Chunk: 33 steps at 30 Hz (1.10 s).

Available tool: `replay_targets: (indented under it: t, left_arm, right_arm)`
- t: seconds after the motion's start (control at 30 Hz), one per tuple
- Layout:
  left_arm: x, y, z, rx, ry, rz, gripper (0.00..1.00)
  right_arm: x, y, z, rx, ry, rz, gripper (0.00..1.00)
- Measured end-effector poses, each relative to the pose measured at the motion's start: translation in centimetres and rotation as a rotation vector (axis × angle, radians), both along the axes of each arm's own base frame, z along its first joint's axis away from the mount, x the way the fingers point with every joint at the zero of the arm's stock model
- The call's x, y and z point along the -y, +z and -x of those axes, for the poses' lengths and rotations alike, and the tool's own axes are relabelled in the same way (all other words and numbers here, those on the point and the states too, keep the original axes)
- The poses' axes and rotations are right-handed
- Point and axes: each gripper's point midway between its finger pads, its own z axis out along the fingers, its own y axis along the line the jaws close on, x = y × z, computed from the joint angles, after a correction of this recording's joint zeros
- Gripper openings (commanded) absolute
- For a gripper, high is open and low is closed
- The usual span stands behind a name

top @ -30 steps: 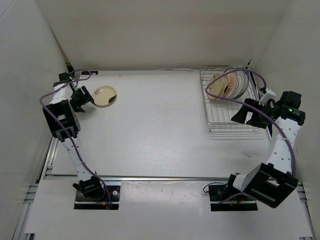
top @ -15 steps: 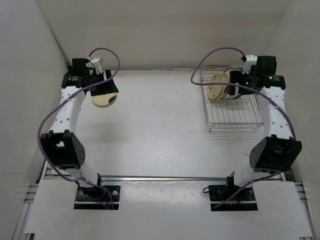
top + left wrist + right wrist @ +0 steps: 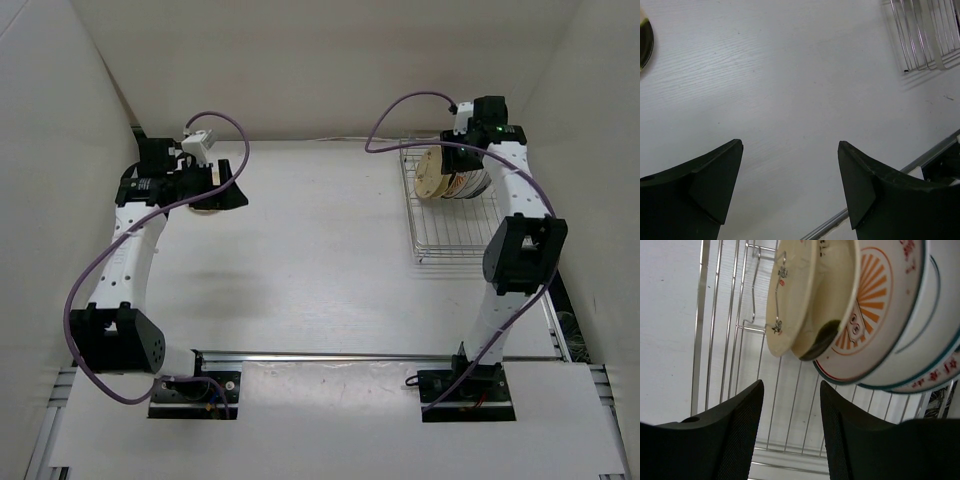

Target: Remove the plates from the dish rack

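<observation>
The plates (image 3: 855,315) stand on edge, packed together at the far end of the dish rack (image 3: 465,225), which sits on the far right of the table (image 3: 320,270). The front cream plate (image 3: 790,295) leans outermost, toward the left. Right behind it is a cream plate with a dark brown spot (image 3: 832,305), then a white plate with orange-red rays (image 3: 880,300), then more white ones with dark bluish rims (image 3: 940,340); I can't count those. The near half of the rack shows only bare bars.

The right gripper (image 3: 791,390) hangs over that stack from the right. Its two dark fingers are spread with nothing between them, lined up below the edges of the two cream plates and not touching them as far as I can see.

Across the room, a lone cream plate (image 3: 644,42) lies flat on the table at the far left. It is mostly hidden from above by the left gripper (image 3: 790,150), which hovers near it with its fingers wide apart and empty, only bare tabletop showing between them.
</observation>
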Motion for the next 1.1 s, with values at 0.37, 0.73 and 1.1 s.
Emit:
replay_targets:
  t: [0.37,0.73,1.1]
  left_arm:
    - [0.6,-1.3,1.0,-0.031,-0.045,0.022,0.89]
    - [0.8,-2.1,1.4,-0.050,-0.056,0.027,0.90]
    - [0.8,-2.6,1.6,-0.057,-0.065,0.027,0.91]
  right_arm:
    - [-1.5,-2.2,-3.6,0.007,0.029,0.021,0.52]
    - [-1.0,-4.9,-5.8,-0.008,0.016,0.047,0.31]
    - [-0.9,-4.5,-6.7,0.020,-0.051,0.076,0.00]
